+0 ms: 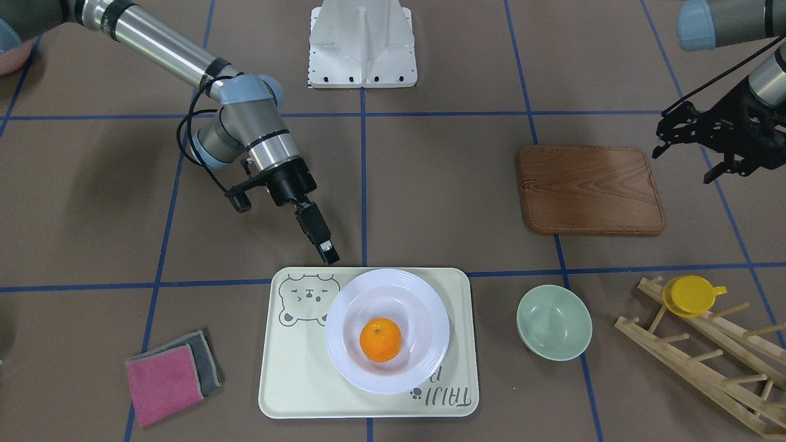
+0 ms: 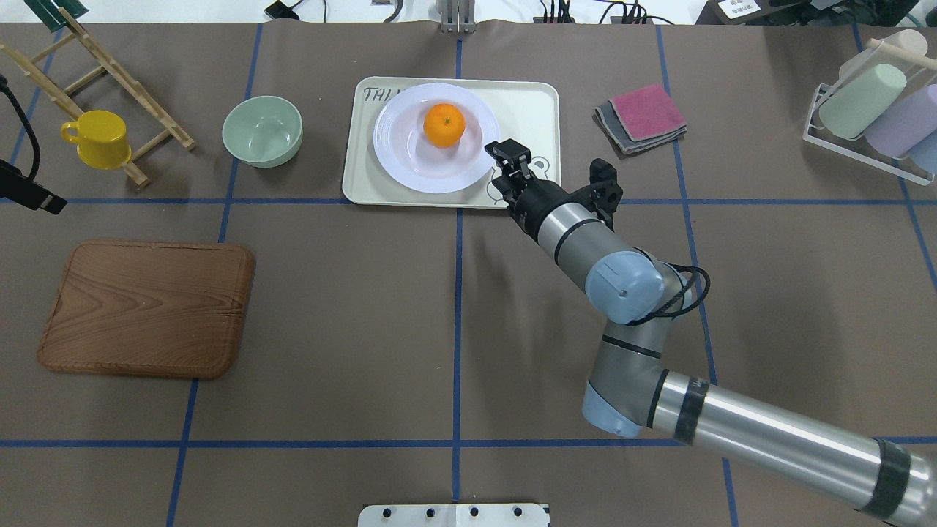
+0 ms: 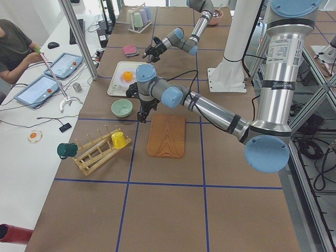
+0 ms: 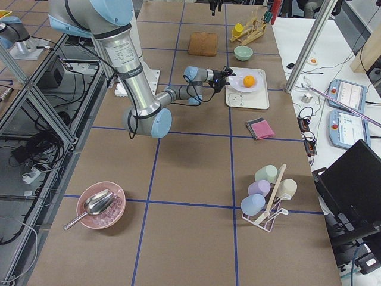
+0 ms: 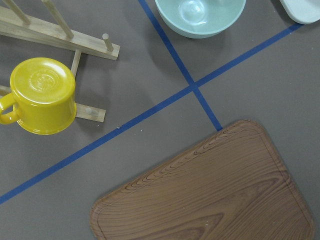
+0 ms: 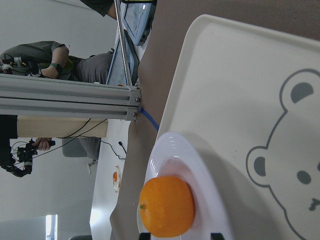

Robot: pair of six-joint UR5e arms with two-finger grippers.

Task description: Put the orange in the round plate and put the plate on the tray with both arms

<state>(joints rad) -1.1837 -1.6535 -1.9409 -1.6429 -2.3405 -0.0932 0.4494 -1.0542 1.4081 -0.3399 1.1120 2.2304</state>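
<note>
The orange (image 1: 381, 339) lies in the sunken centre of the white round plate (image 1: 424, 307). The plate rests on the cream bear tray (image 1: 288, 380). My right gripper (image 1: 328, 252) hovers just off the tray's near edge, beside the plate's rim, pointing mostly sideways at it. It is open and holds nothing. In the right wrist view the orange (image 6: 166, 206) sits between the two fingertips. My left gripper (image 1: 681, 166) hangs open and empty, raised over the table beside the wooden board, far from the tray.
A brown wooden board (image 1: 589, 189), a pale-green bowl (image 1: 554, 322), and a yellow cup (image 1: 691, 294) on a wooden rack (image 1: 706, 362) lie on my left side. Pink and grey cloths (image 1: 169, 374) lie beside the tray. A person (image 3: 13, 47) sits across the table.
</note>
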